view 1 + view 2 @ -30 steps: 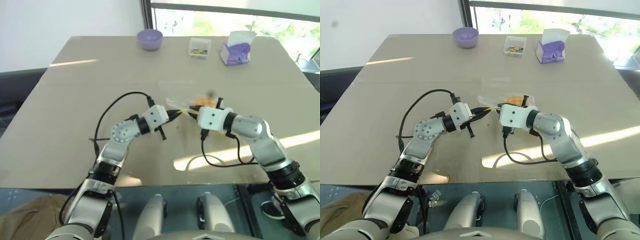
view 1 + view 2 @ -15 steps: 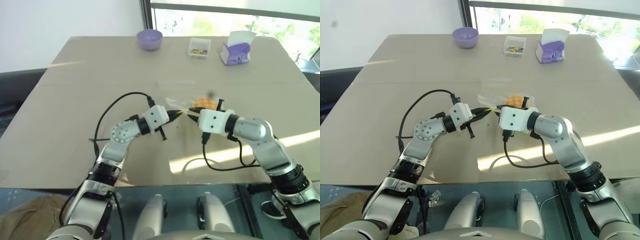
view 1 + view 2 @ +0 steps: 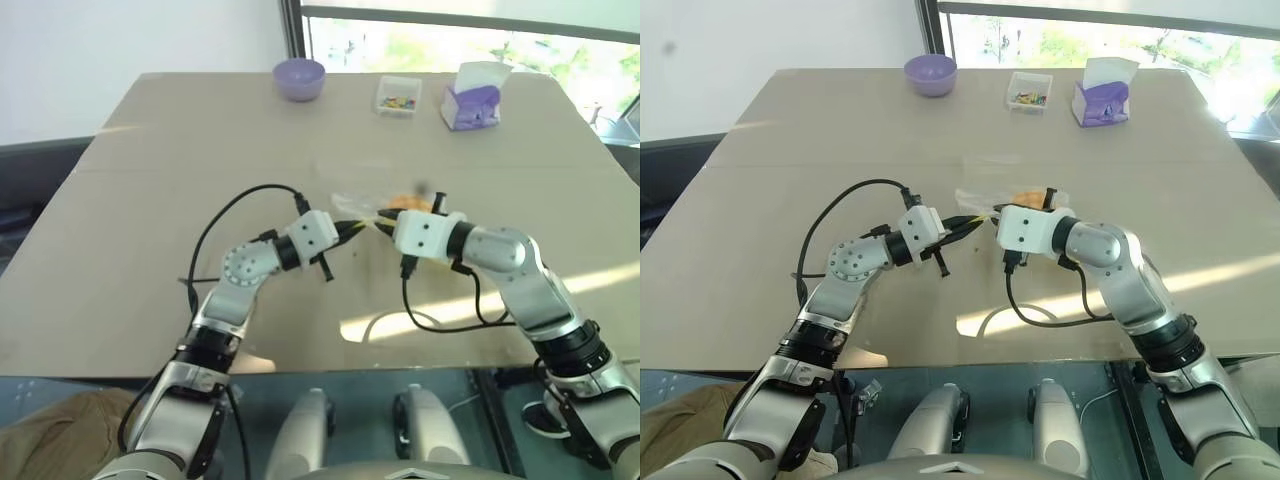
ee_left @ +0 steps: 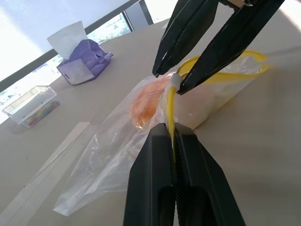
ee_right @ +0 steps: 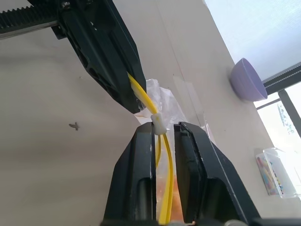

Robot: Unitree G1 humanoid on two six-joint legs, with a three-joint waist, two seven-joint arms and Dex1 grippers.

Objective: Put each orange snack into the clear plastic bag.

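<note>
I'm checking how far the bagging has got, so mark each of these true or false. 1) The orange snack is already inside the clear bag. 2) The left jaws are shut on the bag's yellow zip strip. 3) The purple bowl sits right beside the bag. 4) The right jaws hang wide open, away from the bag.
1) True: the orange snack lies inside the clear plastic bag.
2) True: the left gripper pinches the yellow zip strip.
3) False: the purple bowl stands at the table's far edge, well away from the bag.
4) False: the right gripper has its jaws narrowly around the zip strip.
</note>
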